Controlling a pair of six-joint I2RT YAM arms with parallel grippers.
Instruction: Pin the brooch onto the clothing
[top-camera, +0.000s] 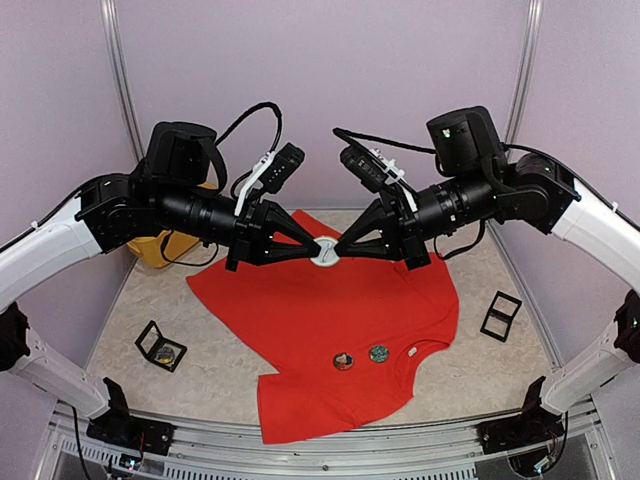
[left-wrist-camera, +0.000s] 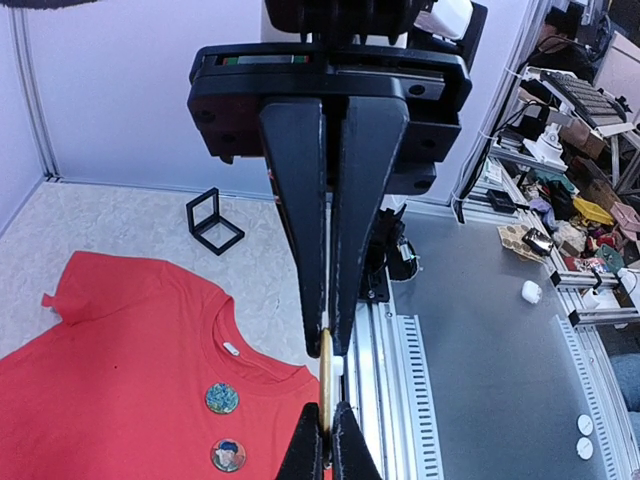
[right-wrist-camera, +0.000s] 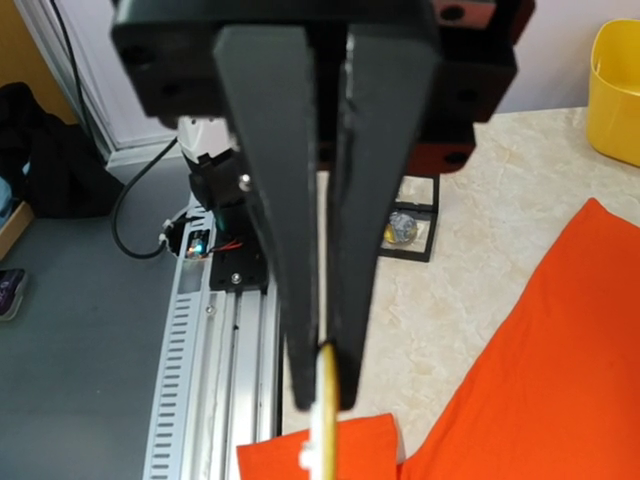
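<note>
T-shirt (top-camera: 300, 320); label (left-wrist-camera: 231, 348) seemingly blank

The clothing (top-camera: 300, 310) is bright red, the basket (top-camera: 148, 252) yellow.

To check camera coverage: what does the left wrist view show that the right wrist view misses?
Only left wrist: a green brooch and a second brooch on the red T-shirt, its neck label, an empty black frame. Only right wrist: the yellow basket, a black case with a brooch inside. Both: that T-shirt and the held brooch, edge-on.
</note>
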